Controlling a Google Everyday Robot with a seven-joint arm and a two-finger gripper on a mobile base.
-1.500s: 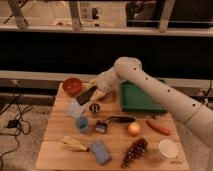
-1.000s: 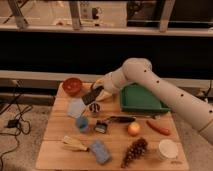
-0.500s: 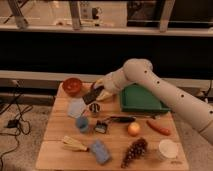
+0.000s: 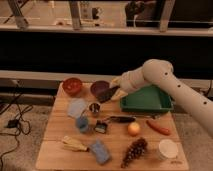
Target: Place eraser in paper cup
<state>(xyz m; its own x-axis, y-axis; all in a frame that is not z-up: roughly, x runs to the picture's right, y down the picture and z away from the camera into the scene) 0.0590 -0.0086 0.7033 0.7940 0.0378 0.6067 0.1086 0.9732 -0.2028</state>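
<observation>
My gripper hangs above the table's back middle, in front of a dark maroon bowl. It is shut on a flat dark block, the eraser, which sticks out between the fingers. The arm reaches in from the right over the green tray. The wide white paper cup stands upright at the front right corner of the table, far from the gripper.
A red bowl sits back left. A small metal cup, a small blue cup, a pale bag, a blue block, a banana, grapes, an orange fruit, a carrot and a black-handled metal utensil lie on the wooden table.
The gripper and arm have moved to the right with the dark block still held, away from the metal cup and toward the green tray.
</observation>
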